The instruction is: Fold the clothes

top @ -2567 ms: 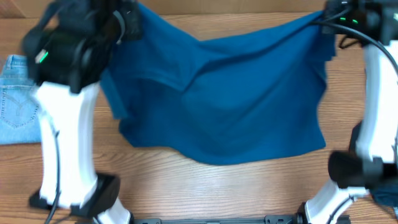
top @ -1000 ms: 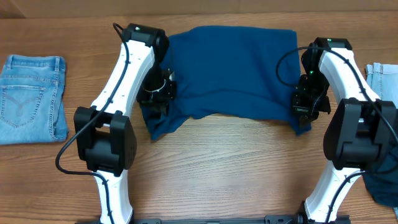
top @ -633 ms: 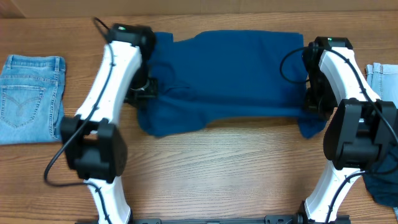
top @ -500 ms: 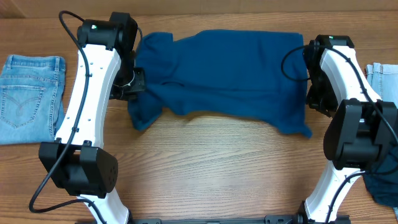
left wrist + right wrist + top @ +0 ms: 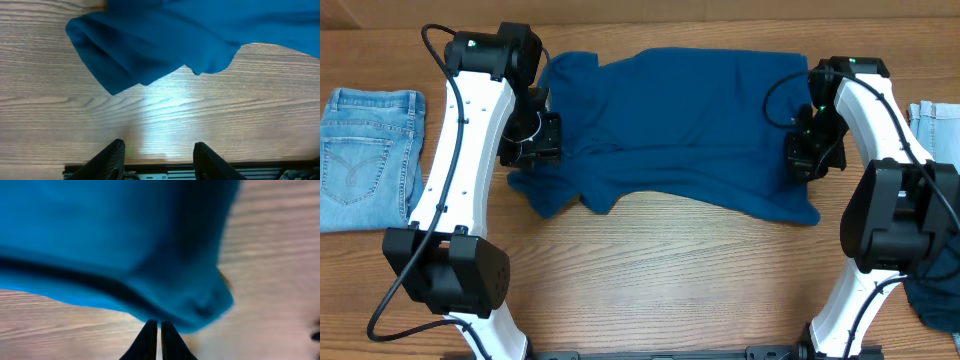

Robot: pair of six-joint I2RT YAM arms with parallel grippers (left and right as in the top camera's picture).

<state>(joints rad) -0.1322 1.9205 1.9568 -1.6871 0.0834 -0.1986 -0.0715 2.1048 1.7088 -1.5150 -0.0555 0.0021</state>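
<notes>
Overhead, from the left: a folded pair of light jeans (image 5: 370,155) lies flat on the wooden desk (image 5: 670,290), well to the left of the blue shirt (image 5: 680,120). Next comes the left arm, its black wrist hanging over the shirt's left edge, where the cloth is bunched into a rumpled lump. In the left wrist view, the left fingers (image 5: 114,159) stand apart with only bare wood between them. The shirt's bunched corner lies loose beyond their tips, not touching them. The shirt itself is spread on the desk between the two arms. It is wrinkled, with a wavy near hem and its right corner trailing toward the front. The right arm's wrist sits over the shirt's right edge. In the right wrist view, the right fingers (image 5: 149,340) are pressed together, tips right at the shirt's hem, though I can't tell whether any fabric is caught. Right of the shirt, past that arm, a pale denim piece (image 5: 932,118) peeks in. A dark blue cloth (image 5: 935,300) lies nearer the front.
</notes>
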